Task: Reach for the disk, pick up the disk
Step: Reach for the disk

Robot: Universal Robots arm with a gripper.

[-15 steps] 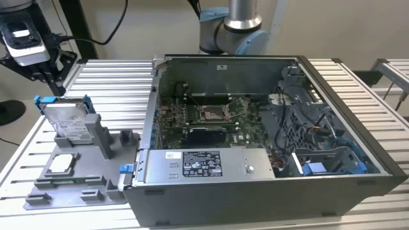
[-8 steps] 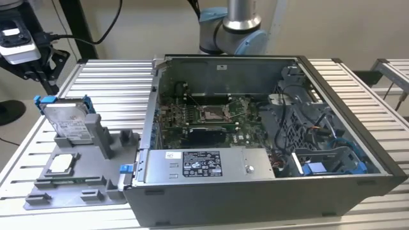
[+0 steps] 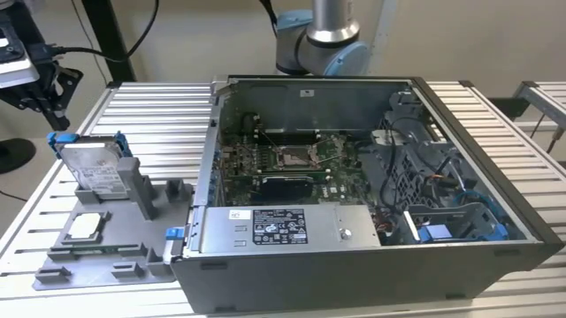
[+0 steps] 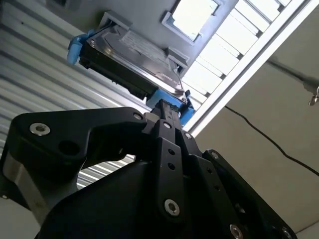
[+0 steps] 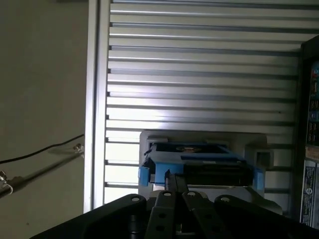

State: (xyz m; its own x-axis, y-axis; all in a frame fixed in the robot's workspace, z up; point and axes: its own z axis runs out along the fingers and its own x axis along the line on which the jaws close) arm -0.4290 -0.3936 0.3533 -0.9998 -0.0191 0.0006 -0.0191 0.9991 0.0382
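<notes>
Flat rectangular silver metal disk, white label, blue plastic bracket — leaning upright in a grey plastic stand beside the open grey metal computer case, on the exterior view's left. Black jointed gripper, fingers pressed together — near the bracket's edge.

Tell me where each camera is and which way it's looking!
Exterior view: off the arm, above, looking down at the slatted table, the open computer case and the disk; a joint of the arm shows behind the case.
First wrist view: on the arm, looking along the shut gripper at the disk's edge ahead.
Second wrist view: on the arm, looking past the gripper at the disk's labelled face, slantwise.
Both wrist views share the gripper and disk.
</notes>
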